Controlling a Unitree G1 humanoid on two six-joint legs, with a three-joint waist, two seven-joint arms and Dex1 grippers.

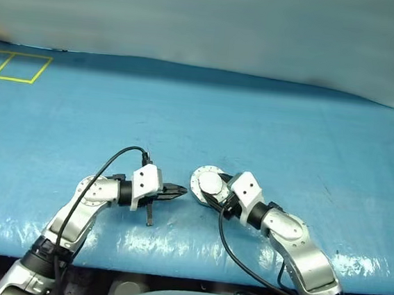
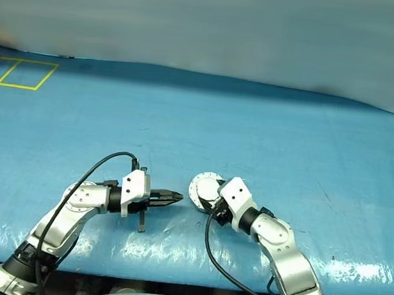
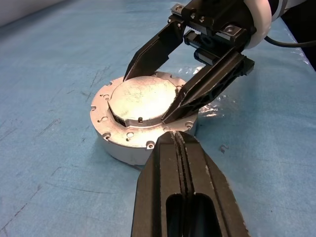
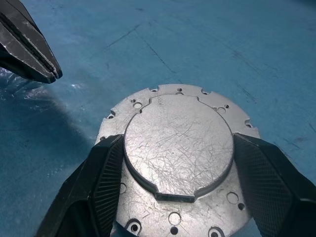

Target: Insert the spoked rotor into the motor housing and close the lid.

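Closest to me, my left gripper (image 1: 181, 191) is pinched fully shut and holds nothing. Its tip hovers just beside the housing (image 3: 123, 143), pointing across at it.

Next comes my right gripper (image 3: 148, 98). Its jaws stand fairly wide, but they are not idle: one finger sits on each side of the raised round middle of the lid (image 4: 177, 148), with the pads (image 4: 106, 177) against its edge. I read that as a grip on the lid.

The lid is a scratched silver plate with small holes around its flange. It lies flat on top of the housing and looks to be lined up with it all round. The housing itself rests on the blue table (image 1: 269, 126), near the front edge and between my two arms.

As for contents, the lid covers the whole opening, so no copper windings and no spokes can be seen. I cannot tell whether the rotor is inside.

My judgement is that the task is at its closing step: the lid is on, and what is left is to seat it fully and let go.

Farther back, the table carries yellow tape lines (image 1: 16, 67) at its far left corner.
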